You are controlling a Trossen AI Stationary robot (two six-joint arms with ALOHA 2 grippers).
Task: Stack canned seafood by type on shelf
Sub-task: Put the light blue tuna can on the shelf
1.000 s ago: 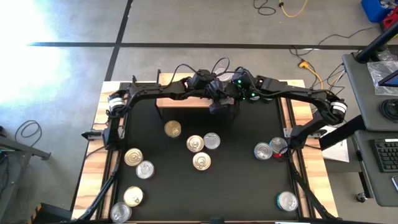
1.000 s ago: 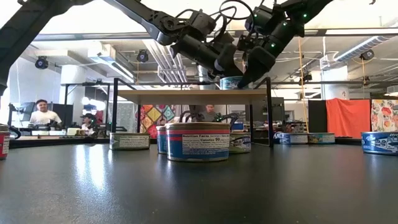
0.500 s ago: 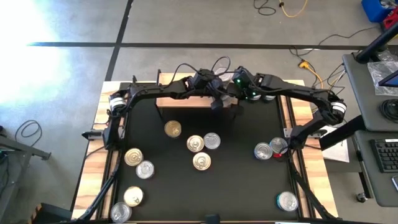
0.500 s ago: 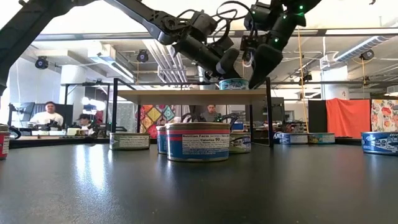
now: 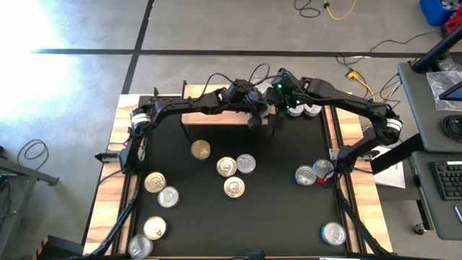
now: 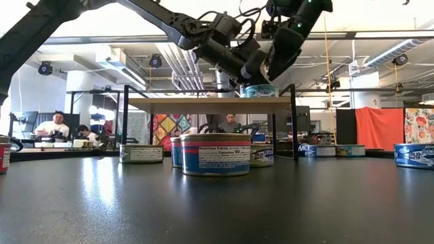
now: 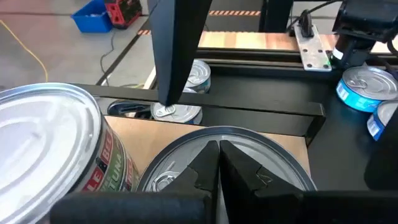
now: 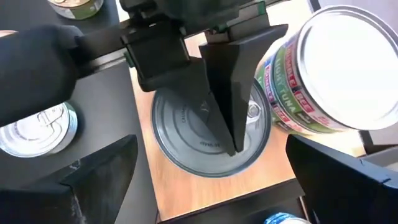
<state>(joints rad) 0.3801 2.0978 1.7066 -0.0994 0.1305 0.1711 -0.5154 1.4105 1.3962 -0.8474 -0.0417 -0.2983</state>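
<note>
The shelf [image 5: 216, 115], a light-wood board on dark legs, stands at the table's far middle. On its right end sits a silver-lidded can [image 8: 205, 137] [image 6: 260, 90], with a green-and-red labelled tuna can [image 8: 323, 68] [image 7: 50, 143] beside it. My left gripper [image 7: 219, 163] [image 5: 254, 119] is shut, its tips over the silver lid. My right gripper [image 8: 214, 186] [image 6: 271, 57] hangs wide open above that can, its fingers well apart on either side and clear of it. My left gripper's shut fingertips [image 8: 234, 144] slant down onto the middle of the silver can's lid [image 8: 186, 134]. I cannot tell whether they touch the lid or stop just above it. The can stands flat on the shelf.
Several loose cans lie on the black table: a group in the middle [image 5: 234, 187], others near left [image 5: 154, 182], at the right [image 5: 305, 175] and near right [image 5: 333, 233]. More cans [image 5: 312, 110] stand beyond the shelf's right end. People sit in the room behind [image 6: 53, 125].
My right gripper has risen from the can on the shelf and tipped, staying wide open. The can stays on the shelf under my shut left gripper.
</note>
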